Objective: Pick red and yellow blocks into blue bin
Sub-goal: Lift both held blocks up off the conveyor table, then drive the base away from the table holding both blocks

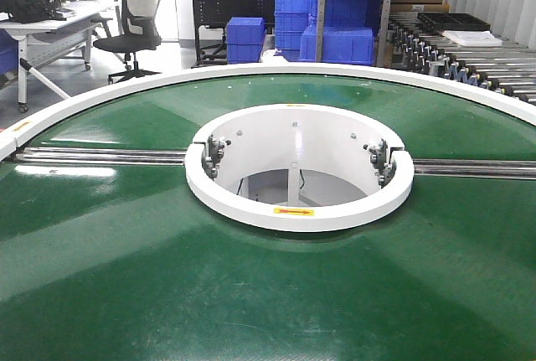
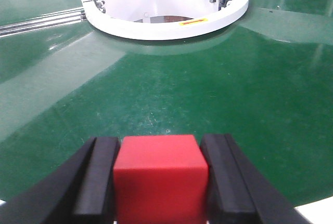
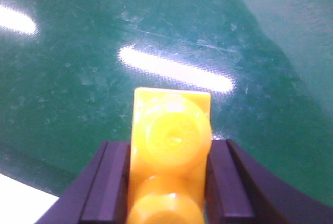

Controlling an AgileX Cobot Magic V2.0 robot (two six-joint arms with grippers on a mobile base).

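In the left wrist view a plain red cube (image 2: 160,177) sits squeezed between the two black fingers of my left gripper (image 2: 160,154), above the green belt. In the right wrist view my right gripper (image 3: 169,154) is shut on a yellow brick (image 3: 171,146) whose two round studs face the camera, also over green belt. Neither gripper nor either block shows in the front view. The blue bin is out of view.
A white hub ring (image 1: 297,210) stands at the middle of the round green conveyor (image 1: 126,277), with a metal rail (image 1: 100,157) running left and right of it. Behind are stacked ribbed blue crates (image 1: 335,34), a roller conveyor (image 1: 477,59) and an office chair (image 1: 134,18).
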